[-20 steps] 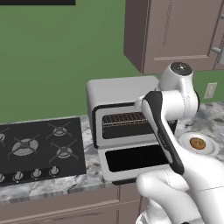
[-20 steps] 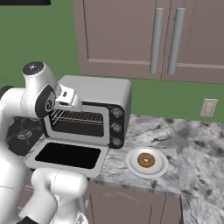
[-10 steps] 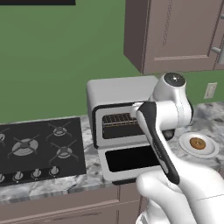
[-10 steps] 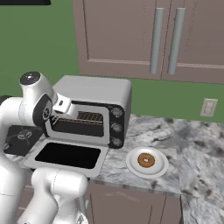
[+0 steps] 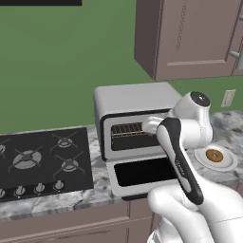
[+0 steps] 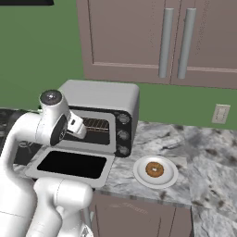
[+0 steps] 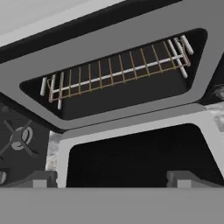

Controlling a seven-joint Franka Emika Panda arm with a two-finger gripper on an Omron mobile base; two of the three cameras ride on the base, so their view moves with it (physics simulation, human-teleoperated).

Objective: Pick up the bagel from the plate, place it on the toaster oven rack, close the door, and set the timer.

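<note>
Here bagel (image 6: 154, 169) on plate (image 6: 171, 178); hand view: rack (image 7: 118, 72)

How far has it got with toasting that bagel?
Done: the door lies open and flat. In hand: the open gripper hangs empty before the toaster oven rack. Left: the bagel sits untouched on the plate; loading, closing the door and setting the timer remain.

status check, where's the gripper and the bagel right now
Gripper open, empty, facing the toaster oven rack. Bagel on the plate, right of the oven. Door down flat, rack bare.
</note>
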